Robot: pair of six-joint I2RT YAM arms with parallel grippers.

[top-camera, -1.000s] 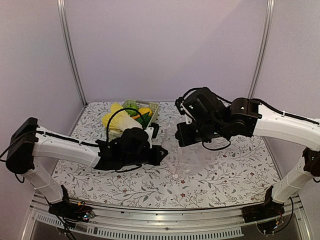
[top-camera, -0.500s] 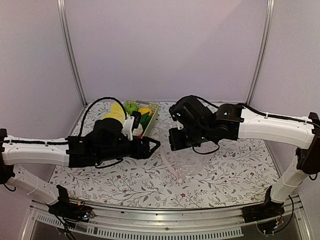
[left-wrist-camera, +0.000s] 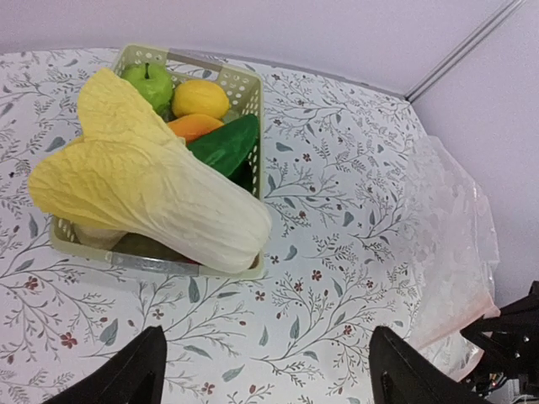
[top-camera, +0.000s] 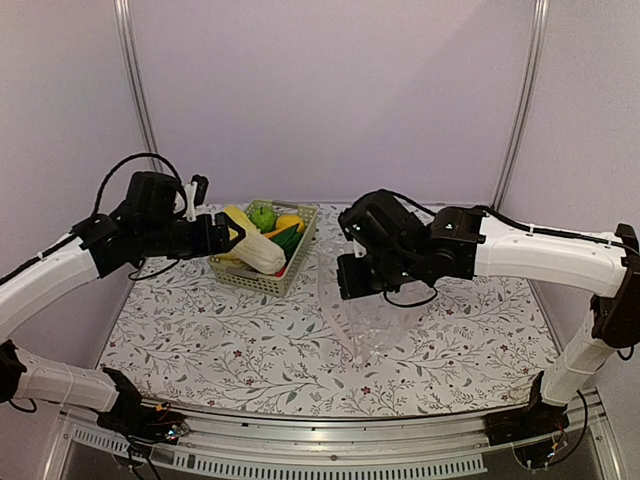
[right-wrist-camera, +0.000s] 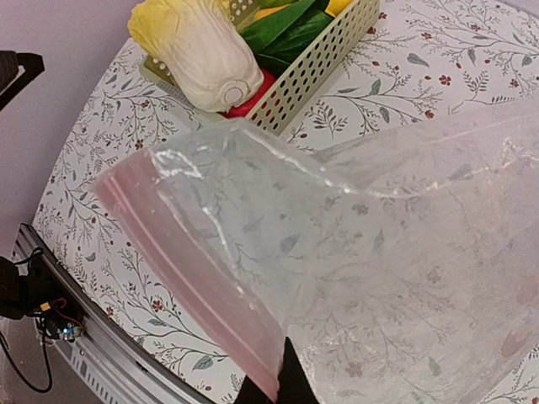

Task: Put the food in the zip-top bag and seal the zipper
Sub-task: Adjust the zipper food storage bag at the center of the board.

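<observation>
Clear crinkly zip-top bag (right-wrist-camera: 354, 244) hangs from the right jaws, which are clamped on its pinkish zip strip (right-wrist-camera: 189, 273), over the floral surface (top-camera: 250, 350) just right of the pale green lattice plastic basket (left-wrist-camera: 250, 93). Film looks thin, limp and slippery, so grip only that stiffer strip. Left jaws are wide apart and empty above the basket of food; the big yellow-white leafy toy cabbage (left-wrist-camera: 160, 198) lies on top, likely light but bulky and smooth, best taken across its narrower white stalk end.
</observation>
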